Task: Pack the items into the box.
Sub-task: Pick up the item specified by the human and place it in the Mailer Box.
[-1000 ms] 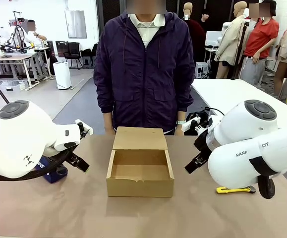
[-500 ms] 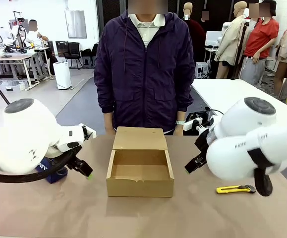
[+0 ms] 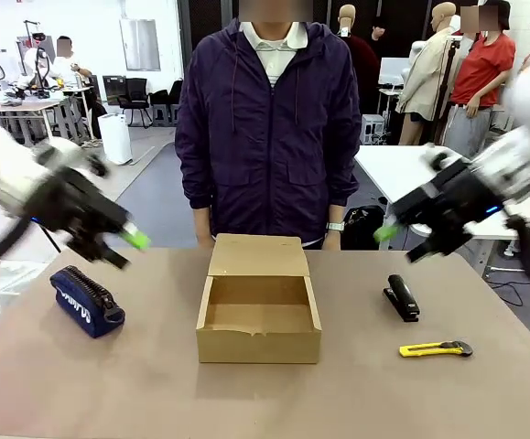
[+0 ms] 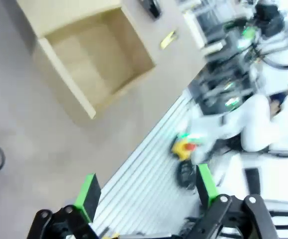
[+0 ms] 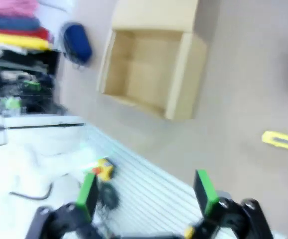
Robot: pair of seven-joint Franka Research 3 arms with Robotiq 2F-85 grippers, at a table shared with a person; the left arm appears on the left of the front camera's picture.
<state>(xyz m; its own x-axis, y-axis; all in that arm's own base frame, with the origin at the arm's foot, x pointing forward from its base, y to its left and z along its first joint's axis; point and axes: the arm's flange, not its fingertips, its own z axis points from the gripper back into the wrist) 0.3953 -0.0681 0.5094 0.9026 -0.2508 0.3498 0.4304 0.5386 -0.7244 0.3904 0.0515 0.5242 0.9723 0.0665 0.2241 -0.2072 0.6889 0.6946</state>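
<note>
Your box sits open in the middle of the desk, with its flap lid standing up along the far edge. That edge faces the person, who stands at the far side with both arms hanging down. Two items lie on the desk outside the box, to its right. The black gadget lies farther back, well apart from the box wall. The yellow-and-black knife lies crosswise, nearer you and a little farther right, apart from the gadget. The blue pouch lies left of the box, well apart from it. Your left arm is raised over the desk's left side, above and beyond the pouch, and shows blurred. Its jaws are released, spread wide, with nothing between them and touching nothing. Your right arm is held high on the right, above and beyond the gadget, also blurred. Its jaws are likewise spread and hold nothing. In the left wrist view the green pads stand wide apart at the bottom, with the open box, the knife and an end of the gadget far off across the desk. In the right wrist view the pads stand just as wide. There you look down into the open box, with the pouch beyond it and the knife near the picture's right edge.
</note>
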